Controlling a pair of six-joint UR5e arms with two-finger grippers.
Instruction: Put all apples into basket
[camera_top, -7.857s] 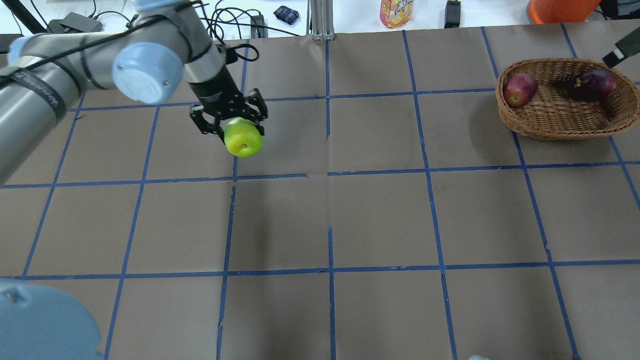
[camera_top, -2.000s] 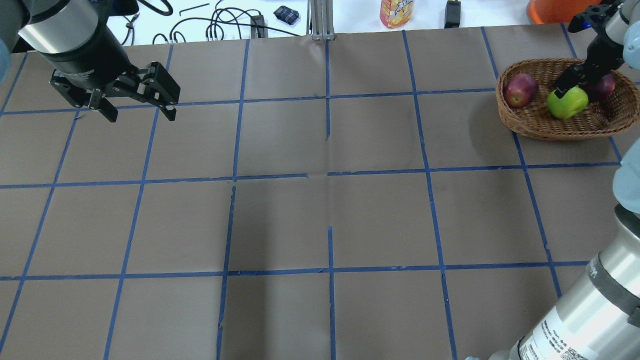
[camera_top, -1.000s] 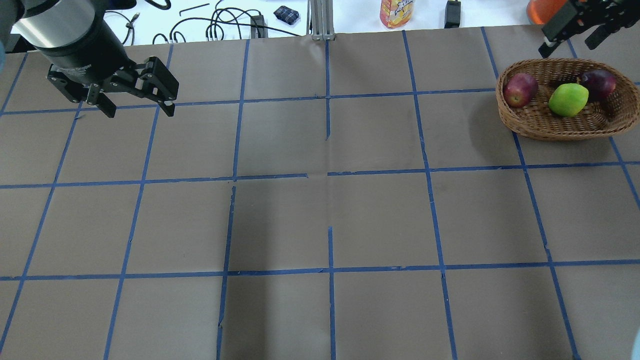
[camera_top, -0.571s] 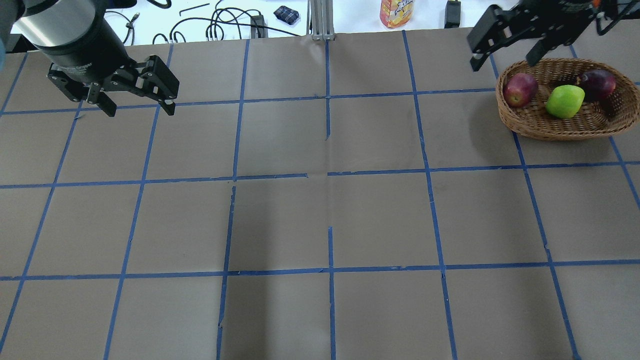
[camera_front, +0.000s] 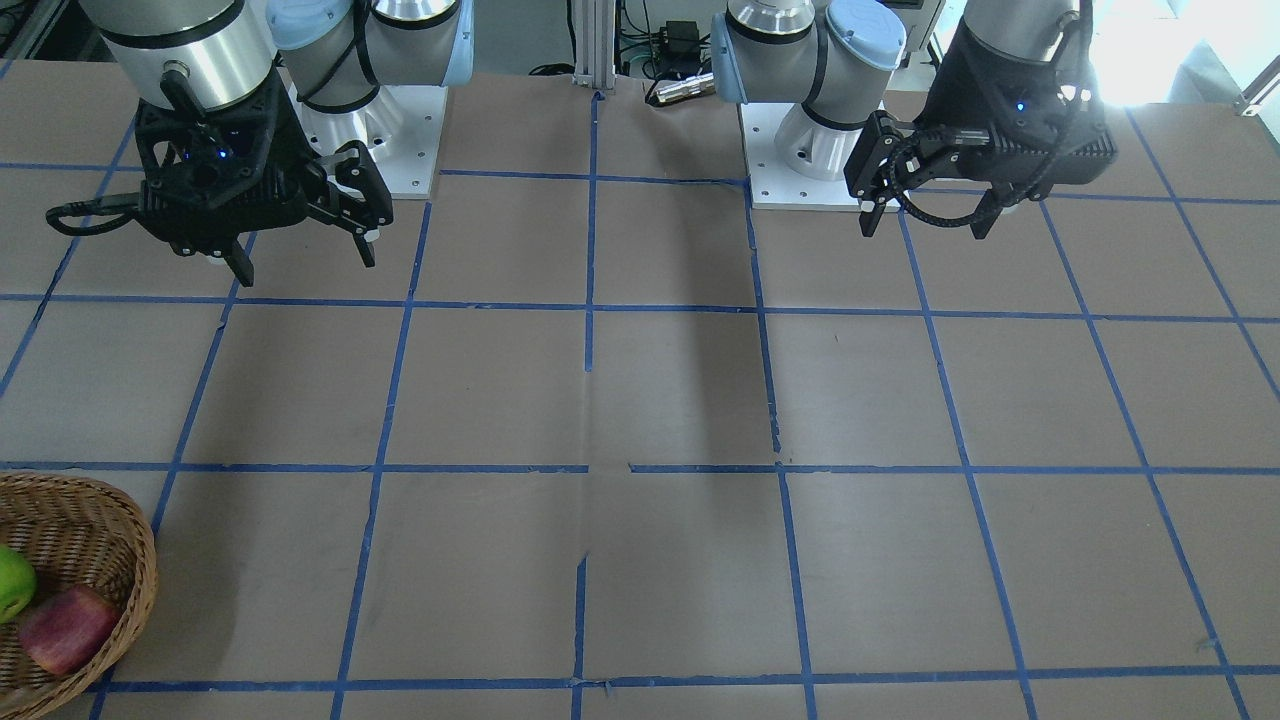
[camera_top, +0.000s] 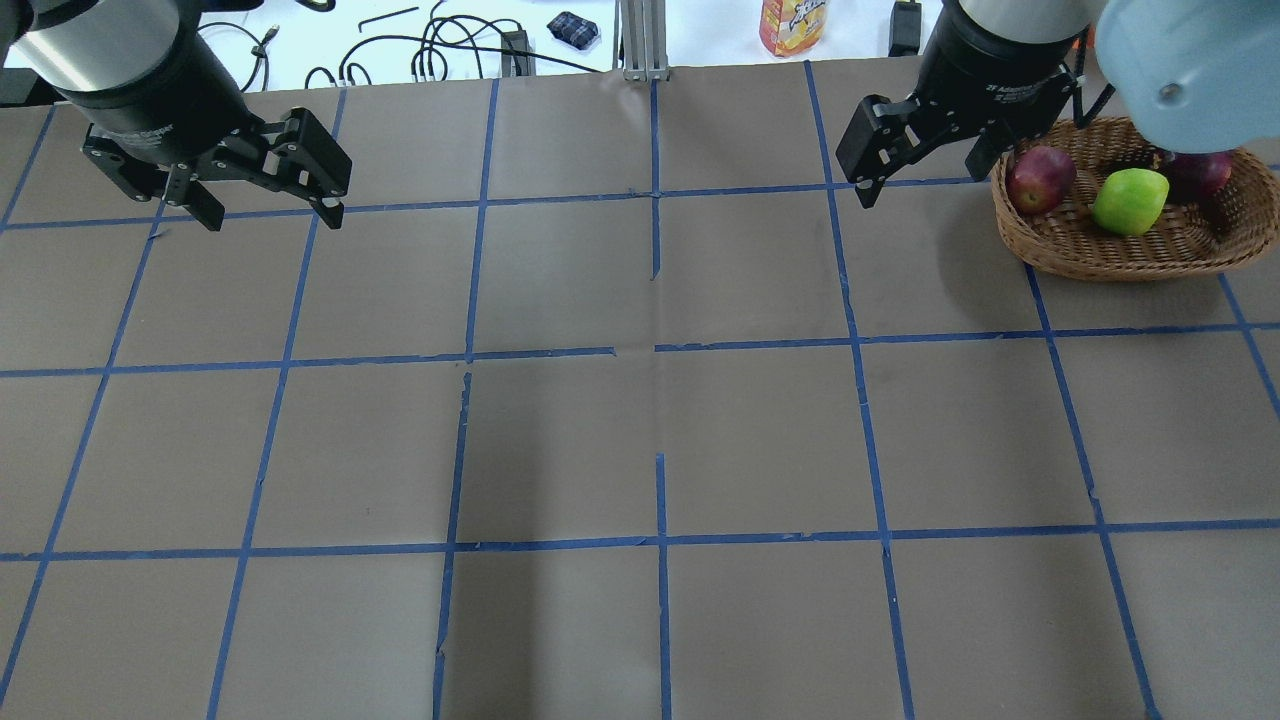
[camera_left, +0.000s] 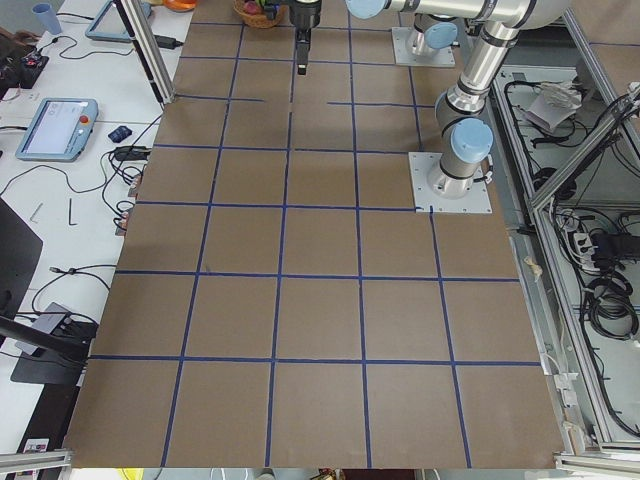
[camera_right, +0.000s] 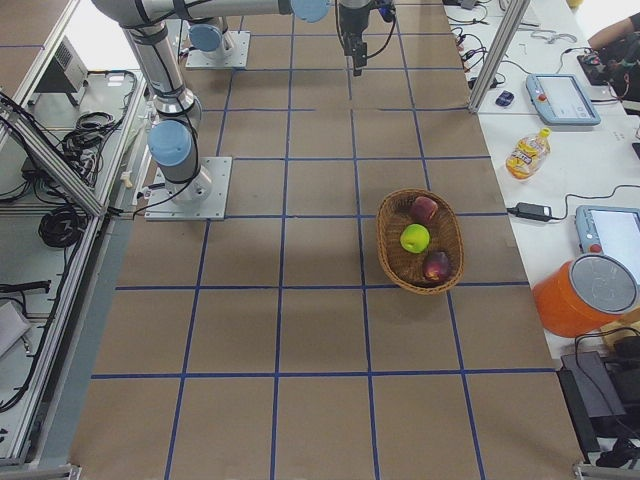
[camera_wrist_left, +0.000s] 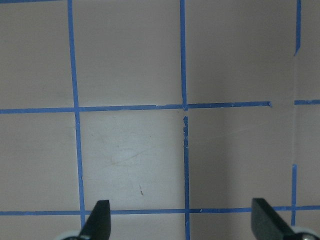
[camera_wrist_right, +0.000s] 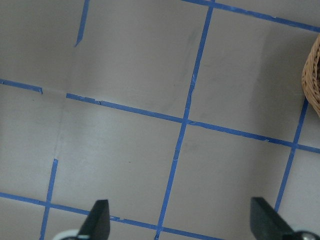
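A: Pincers first.
B: Left pincer (camera_top: 272, 208) spread wide and holding nothing, over the far left squares of the tabletop (camera_top: 760, 440). Right pincer (camera_top: 920, 178) also spread and bare, just left of the basket (camera_top: 1130, 268) and raised above the paper.

A: Basket contents?
B: All three apples are inside. Red apple (camera_top: 1040, 178) at the left end, green apple (camera_top: 1130, 200) in the middle, maroon apple (camera_top: 1195, 172) at the right end, partly behind the right arm's blue joint cap (camera_top: 1190, 70). Cannot tell whether green and maroon touch.

A: Edges, room?
B: Basket sits far right, near the far edge. The pincers are well apart, with several grid squares between them.

A: Surface, surroundings?
B: Brown paper with a blue tape grid, the tape broken in spots. Beyond the far edge is a white bench with cables (camera_top: 440, 50) and a bottle (camera_top: 790, 25). The right side view shows an orange bucket (camera_right: 585, 295).
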